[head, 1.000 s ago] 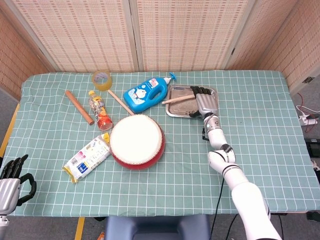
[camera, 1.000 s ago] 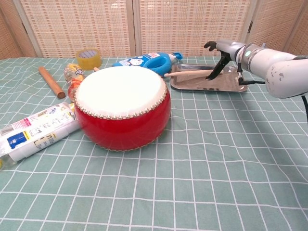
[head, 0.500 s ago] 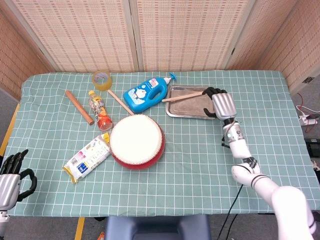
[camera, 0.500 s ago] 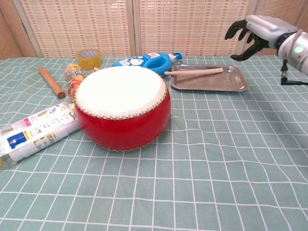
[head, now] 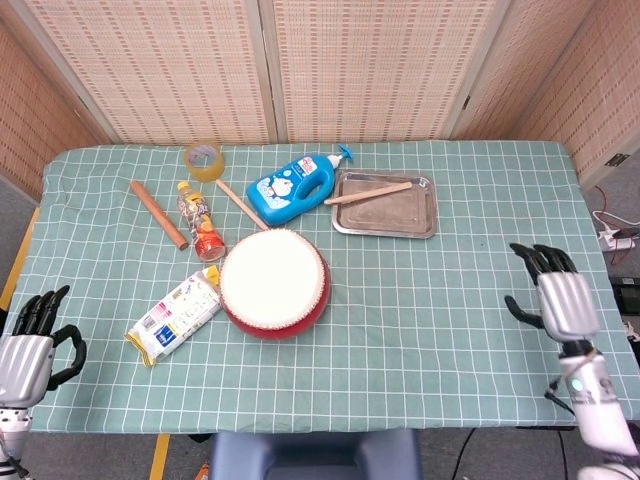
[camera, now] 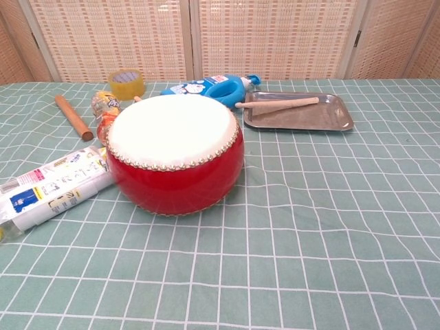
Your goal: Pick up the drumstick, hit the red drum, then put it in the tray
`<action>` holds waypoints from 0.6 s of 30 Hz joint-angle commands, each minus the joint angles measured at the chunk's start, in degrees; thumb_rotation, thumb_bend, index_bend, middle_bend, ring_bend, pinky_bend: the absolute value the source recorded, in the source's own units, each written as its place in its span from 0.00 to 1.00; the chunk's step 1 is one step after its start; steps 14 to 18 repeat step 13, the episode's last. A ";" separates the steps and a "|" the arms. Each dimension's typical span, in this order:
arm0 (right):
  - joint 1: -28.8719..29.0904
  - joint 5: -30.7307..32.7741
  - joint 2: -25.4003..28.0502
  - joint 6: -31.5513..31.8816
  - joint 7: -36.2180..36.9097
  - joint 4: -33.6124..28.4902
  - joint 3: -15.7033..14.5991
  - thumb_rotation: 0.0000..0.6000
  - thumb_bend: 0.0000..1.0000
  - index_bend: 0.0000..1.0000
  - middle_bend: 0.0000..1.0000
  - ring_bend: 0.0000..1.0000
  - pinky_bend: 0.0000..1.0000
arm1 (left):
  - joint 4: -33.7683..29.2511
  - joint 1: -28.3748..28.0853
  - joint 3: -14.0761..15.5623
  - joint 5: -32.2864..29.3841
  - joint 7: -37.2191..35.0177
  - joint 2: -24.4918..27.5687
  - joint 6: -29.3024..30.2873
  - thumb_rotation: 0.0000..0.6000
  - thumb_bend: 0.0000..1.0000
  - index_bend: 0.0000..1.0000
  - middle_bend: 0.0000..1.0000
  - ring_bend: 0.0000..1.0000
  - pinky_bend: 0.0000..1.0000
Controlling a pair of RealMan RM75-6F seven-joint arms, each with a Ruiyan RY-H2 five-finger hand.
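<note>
Head view: drumstick (head: pixel 367 192) lying in tray (head: pixel 422 218), tip overhanging left rim toward red drum (head: pixel 274 282) — task apparently finished; right hand (head: pixel 562 299) near surface edge, fingers spread, empty; left hand (head: pixel 30 349) off corner, likewise spread, holding nothing

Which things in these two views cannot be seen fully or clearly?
- Thin stick, head view: lower end hidden behind the red drum; chest view: almost wholly hidden.
- Small bottle, chest view: partly behind the drum.
- Left hand, head view: cut by the frame edge.
- Both hands: absent from chest view.
- Package print: too small.
</note>
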 commanded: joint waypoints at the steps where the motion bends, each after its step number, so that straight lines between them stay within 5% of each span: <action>1: -5.82 -4.49 2.51 4.98 1.07 -3.74 -4.62 1.00 0.30 0.01 0.09 0.00 0.00 | -0.69 -0.25 -0.21 0.14 0.73 0.12 0.13 1.00 0.23 0.01 0.00 0.00 0.01; 18: -10.47 -12.68 -0.19 10.20 2.13 -1.99 -5.97 1.00 0.30 0.00 0.07 0.00 0.00 | -2.87 -0.67 -0.29 -1.12 2.75 1.11 -0.94 1.00 0.23 0.01 0.00 0.00 0.00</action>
